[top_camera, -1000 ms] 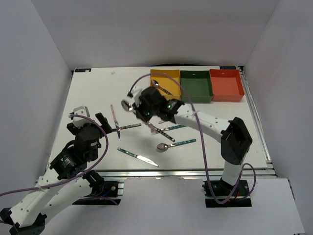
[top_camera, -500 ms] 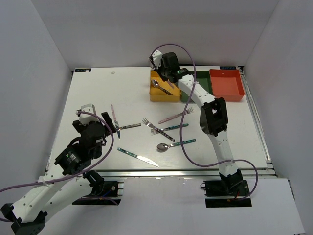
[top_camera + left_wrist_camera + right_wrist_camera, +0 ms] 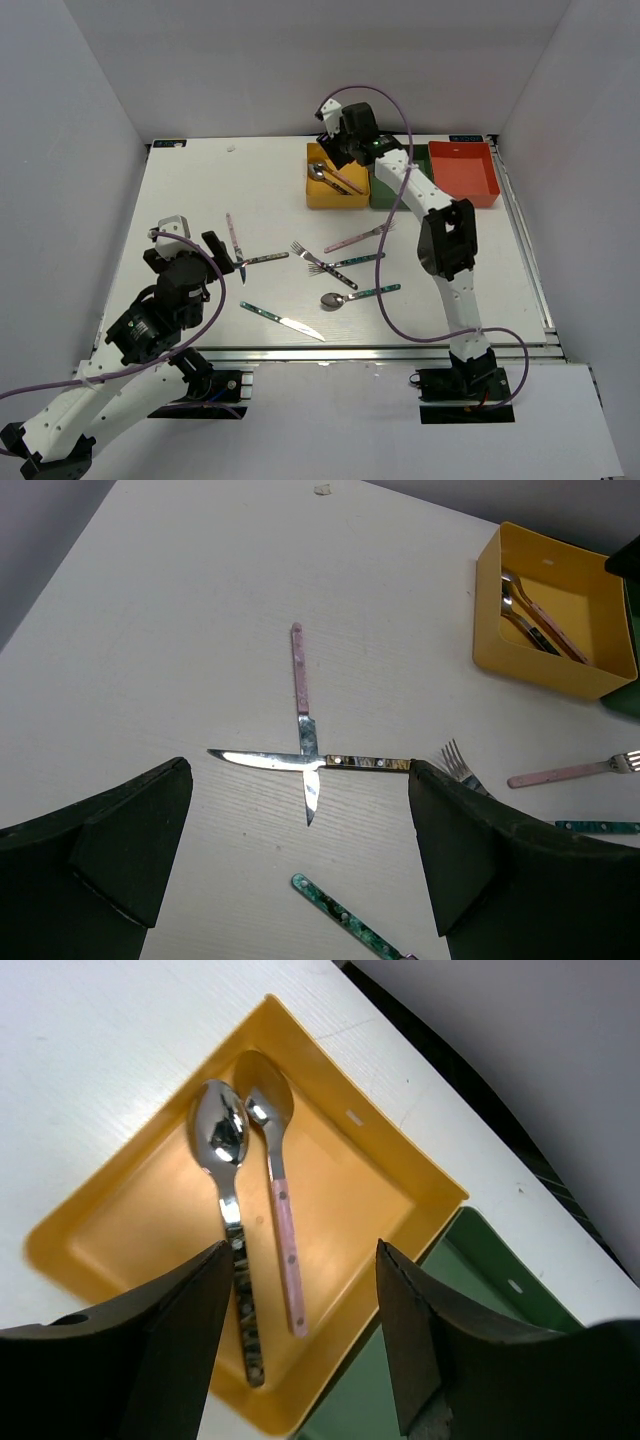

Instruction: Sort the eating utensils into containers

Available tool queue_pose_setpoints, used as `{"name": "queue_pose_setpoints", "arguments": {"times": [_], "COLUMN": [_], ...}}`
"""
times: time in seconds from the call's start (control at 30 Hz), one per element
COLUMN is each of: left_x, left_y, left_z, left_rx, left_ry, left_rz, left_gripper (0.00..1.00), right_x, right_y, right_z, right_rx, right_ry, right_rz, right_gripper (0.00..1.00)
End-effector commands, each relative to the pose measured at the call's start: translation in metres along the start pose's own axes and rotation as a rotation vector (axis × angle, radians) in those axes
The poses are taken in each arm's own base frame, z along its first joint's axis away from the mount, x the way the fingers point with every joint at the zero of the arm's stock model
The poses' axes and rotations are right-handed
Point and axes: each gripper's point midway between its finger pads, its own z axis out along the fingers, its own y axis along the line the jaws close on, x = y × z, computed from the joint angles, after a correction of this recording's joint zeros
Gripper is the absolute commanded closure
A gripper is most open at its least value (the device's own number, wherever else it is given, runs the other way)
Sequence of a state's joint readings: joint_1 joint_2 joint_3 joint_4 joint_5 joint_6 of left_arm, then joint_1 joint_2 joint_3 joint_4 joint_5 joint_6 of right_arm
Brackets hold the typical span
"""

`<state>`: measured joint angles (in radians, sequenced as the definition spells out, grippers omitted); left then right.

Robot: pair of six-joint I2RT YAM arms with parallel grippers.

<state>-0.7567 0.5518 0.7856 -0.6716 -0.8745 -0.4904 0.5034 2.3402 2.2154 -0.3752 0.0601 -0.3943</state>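
The yellow bin [image 3: 320,196] [image 3: 120,1210] holds two spoons: one with a dark handle [image 3: 232,1222] and one with a pink handle [image 3: 283,1215]. My right gripper [image 3: 335,150] [image 3: 303,1252] hangs open just above them, holding nothing. Beside the yellow bin are the dark green bin [image 3: 405,188] [image 3: 480,1260] and the red-orange bin [image 3: 465,175]. My left gripper [image 3: 192,243] [image 3: 300,772] stands wide open over two crossed knives, a pink-handled one [image 3: 297,675] and a dark-handled one [image 3: 262,758]. Nothing is held.
Loose on the table lie a teal-handled knife [image 3: 282,320] [image 3: 340,916], a teal-handled spoon [image 3: 360,296], a pink-handled fork [image 3: 358,237] [image 3: 570,773] and other forks [image 3: 318,264]. My right arm stretches over the green bin and hides part of it.
My right arm swung from the table's middle to the yellow bin and opened; the spoon it carried now lies in the bin. My left arm has hardly moved.
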Motion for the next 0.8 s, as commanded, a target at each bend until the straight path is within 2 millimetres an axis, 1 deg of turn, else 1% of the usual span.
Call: {"name": "queue_pose_setpoints", "arguments": {"times": [0.0, 0.03, 0.07, 0.1, 0.13, 0.17, 0.2, 0.23, 0.27, 0.3, 0.33, 0.37, 0.4, 0.43, 0.47, 0.5, 0.57, 0.6, 0.63, 0.7, 0.77], "left_x": [-0.002, -0.002, -0.002, -0.003, -0.003, -0.004, -0.004, -0.005, -0.003, -0.004, -0.003, -0.002, -0.002, -0.001, -0.001, 0.0, 0.001, 0.001, 0.001, 0.001, 0.001], "left_y": [0.0, 0.002, 0.002, 0.002, 0.003, 0.002, 0.003, 0.002, 0.002, 0.0, 0.001, -0.001, -0.001, -0.001, -0.002, -0.002, -0.003, -0.004, -0.005, -0.005, -0.006], "left_z": [-0.001, -0.001, -0.001, -0.002, -0.002, -0.002, -0.002, -0.003, -0.002, -0.002, -0.001, -0.001, -0.001, -0.001, 0.0, 0.0, 0.0, 0.0, 0.0, 0.0, 0.0], "left_rx": [0.002, -0.003, -0.003, -0.001, -0.003, 0.001, -0.001, 0.004, 0.005, 0.01, 0.006, 0.011, 0.01, 0.011, 0.014, 0.014, 0.016, 0.021, 0.025, 0.028, 0.031], "left_ry": [-0.008, -0.011, -0.012, -0.016, -0.018, -0.02, -0.019, -0.021, -0.017, -0.017, -0.015, -0.012, -0.01, -0.009, -0.005, -0.004, -0.002, -0.001, 0.001, 0.001, 0.003], "left_rz": [-0.007, -0.007, -0.009, -0.015, -0.017, -0.022, -0.019, -0.022, -0.017, -0.017, -0.013, -0.012, -0.009, -0.008, -0.004, -0.002, 0.0, 0.001, 0.003, 0.002, 0.004], "left_gripper": [0.02, 0.02, 0.02, 0.02, 0.02, 0.02, 0.02, 0.02, 0.02, 0.02, 0.02, 0.02, 0.02, 0.02, 0.02, 0.02, 0.02, 0.02, 0.02, 0.02, 0.02], "right_x": [-0.058, -0.046, -0.036, -0.041, 0.01, 0.008, 0.023, 0.037, 0.075, 0.077, 0.091, 0.121, 0.13, 0.145, 0.167, 0.179, 0.194, 0.207, 0.213, 0.224, 0.229], "right_y": [-0.001, 0.022, 0.036, 0.043, 0.081, 0.089, 0.102, 0.126, 0.146, 0.15, 0.153, 0.167, 0.164, 0.164, 0.17, 0.172, 0.177, 0.177, 0.178, 0.181, 0.183], "right_z": [-0.078, -0.088, -0.099, -0.131, -0.131, -0.161, -0.172, -0.182, -0.189, -0.206, -0.211, -0.217, -0.224, -0.228, -0.233, -0.24, -0.245, -0.244, -0.243, -0.239, -0.232], "right_rx": [-0.046, -0.118, -0.161, -0.173, -0.252, -0.268, -0.29, -0.344, -0.382, -0.377, -0.353, -0.352, -0.315, -0.307, -0.329, -0.347, -0.371, -0.358, -0.357, -0.366, -0.365], "right_ry": [-0.104, -0.06, -0.034, -0.052, 0.067, 0.046, 0.066, 0.085, 0.156, 0.139, 0.174, 0.237, 0.254, 0.294, 0.348, 0.389, 0.421, 0.437, 0.446, 0.467, 0.472], "right_rz": [0.029, 0.018, -0.002, -0.024, -0.059, -0.079, -0.088, -0.106, -0.109, -0.116, -0.133, -0.161, -0.172, -0.178, -0.18, -0.186, -0.185, -0.191, -0.198, -0.211, -0.22], "right_gripper": [0.36, 0.37, 0.39, 0.39, 0.4, 0.41, 0.41, 0.41, 0.4, 0.39, 0.39, 0.39, 0.38, 0.39, 0.38, 0.38, 0.38, 0.38, 0.38, 0.38, 0.39]}}
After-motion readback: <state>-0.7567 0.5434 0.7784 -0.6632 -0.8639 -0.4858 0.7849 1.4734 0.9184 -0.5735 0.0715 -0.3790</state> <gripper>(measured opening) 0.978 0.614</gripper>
